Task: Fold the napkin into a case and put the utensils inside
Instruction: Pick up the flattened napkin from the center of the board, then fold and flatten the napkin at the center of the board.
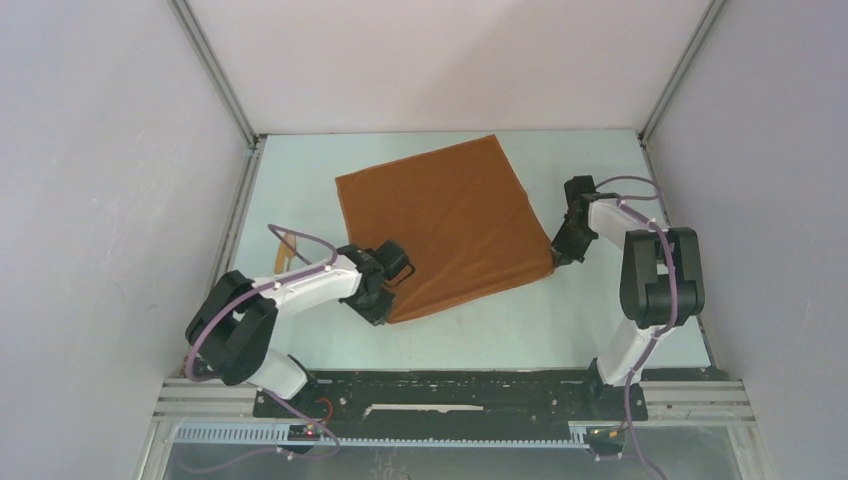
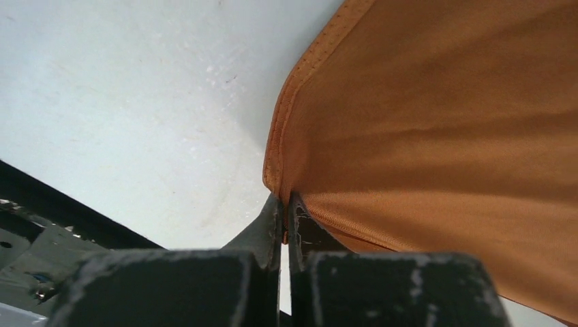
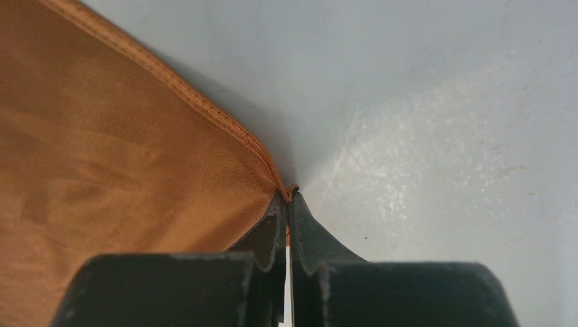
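Pinching napkin near corners: left gripper, right gripper jaws clamped on hem, likely to fold toward far edge.

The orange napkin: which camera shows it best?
The top view: only it shows the whole napkin, spread out square. The left wrist view shows just one hemmed corner pinched in the left pincer; the right wrist view shows another corner pinched in the right pincer.

Bright even light, soft shadows, near foreground blurred
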Controlling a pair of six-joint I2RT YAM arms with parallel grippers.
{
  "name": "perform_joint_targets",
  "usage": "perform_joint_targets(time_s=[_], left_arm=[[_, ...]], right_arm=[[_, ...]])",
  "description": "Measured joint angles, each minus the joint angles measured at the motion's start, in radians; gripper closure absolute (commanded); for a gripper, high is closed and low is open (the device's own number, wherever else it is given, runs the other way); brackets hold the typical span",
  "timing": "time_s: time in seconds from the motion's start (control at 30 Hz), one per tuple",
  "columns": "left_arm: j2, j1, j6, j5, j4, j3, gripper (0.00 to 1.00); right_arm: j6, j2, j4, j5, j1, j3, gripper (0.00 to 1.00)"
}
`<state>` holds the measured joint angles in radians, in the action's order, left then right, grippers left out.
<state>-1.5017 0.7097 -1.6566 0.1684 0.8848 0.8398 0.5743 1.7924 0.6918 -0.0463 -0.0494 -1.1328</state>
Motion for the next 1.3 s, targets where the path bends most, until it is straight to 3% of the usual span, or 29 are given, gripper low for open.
perform_joint_targets(time_s=[0.2,0.5,0.73,0.93,1.1,1.3], left_arm=[[0.093,-0.005,0.097,0.141,0.098,0.101,1.00],[0.335,-0.007,0.420,0.309,0.155,0.430,1.00],[0.569,0.032,0.694,0.309,0.011,0.637,1.00],[0.559,0.081,0.863,0.263,-0.063,0.911,1.00],[0.469,0.078,0.949,0.294,-0.076,1.033,1.00],[0.227,-0.109,0.960,0.296,-0.053,1.093,1.00]], right_arm=[[-0.036,-0.136,-0.047,0.073,0.008,0.041,1.00],[-0.045,-0.747,-0.208,0.252,-0.007,0.107,1.00],[-0.034,-1.098,-0.233,0.291,-0.069,-0.039,1.00],[-0.009,-1.175,-0.240,0.289,-0.090,-0.163,1.00],[0.002,-1.151,-0.232,0.223,-0.090,-0.240,1.00],[0.008,-1.001,-0.192,0.079,-0.044,-0.260,1.00]])
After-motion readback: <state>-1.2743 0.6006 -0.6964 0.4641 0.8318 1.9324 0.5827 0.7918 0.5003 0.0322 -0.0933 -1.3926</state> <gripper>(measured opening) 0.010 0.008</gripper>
